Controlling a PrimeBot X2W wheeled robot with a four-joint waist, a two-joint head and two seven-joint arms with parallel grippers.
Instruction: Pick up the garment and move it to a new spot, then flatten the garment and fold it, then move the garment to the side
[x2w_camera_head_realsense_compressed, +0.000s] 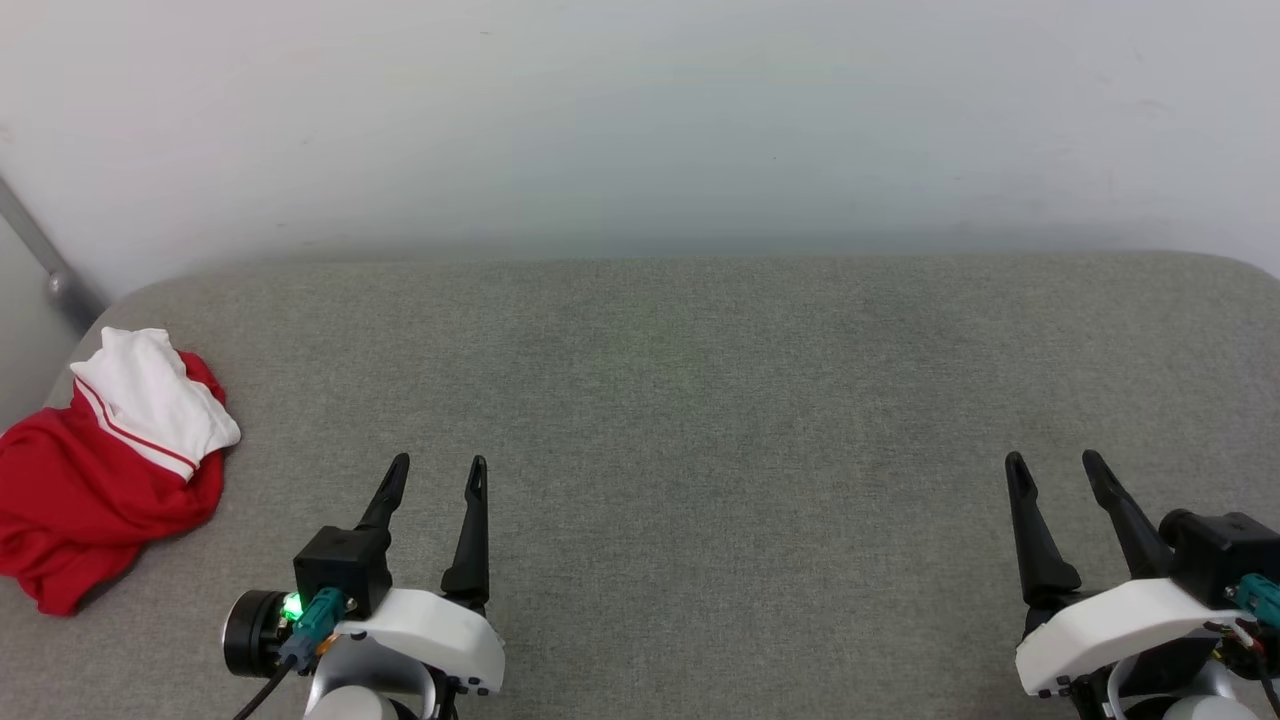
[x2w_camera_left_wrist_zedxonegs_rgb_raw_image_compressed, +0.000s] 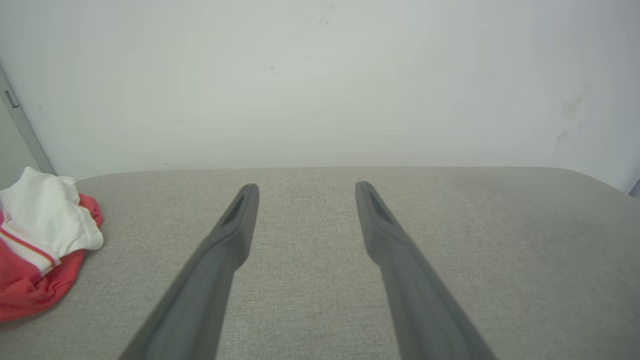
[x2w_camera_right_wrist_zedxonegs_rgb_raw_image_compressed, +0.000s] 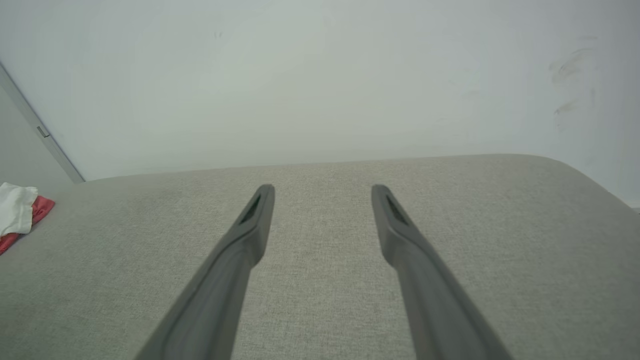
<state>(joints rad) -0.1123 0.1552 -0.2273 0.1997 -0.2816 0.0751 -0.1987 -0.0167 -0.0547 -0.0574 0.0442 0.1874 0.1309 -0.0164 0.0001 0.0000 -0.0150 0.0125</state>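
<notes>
Far left, the shirt (x2w_camera_head_realsense_compressed: 100, 470) lies bunched at the grey cushion's (x2w_camera_head_realsense_compressed: 700, 400) edge, white sleeve on top of the red. My left gripper (x2w_camera_head_realsense_compressed: 438, 476) hovers near it, fingers spread, empty. My right gripper (x2w_camera_head_realsense_compressed: 1056, 468) hovers well apart, spread and empty too.

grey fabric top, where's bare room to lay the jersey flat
Bare: the grey fabric top between left claw and right claw, back to the wall. Crowded: only the left edge, where the crumpled red jersey lies.

Grey fabric surface (x2w_camera_head_realsense_compressed: 700, 400) — white wall (x2w_camera_head_realsense_compressed: 640, 120)
</notes>
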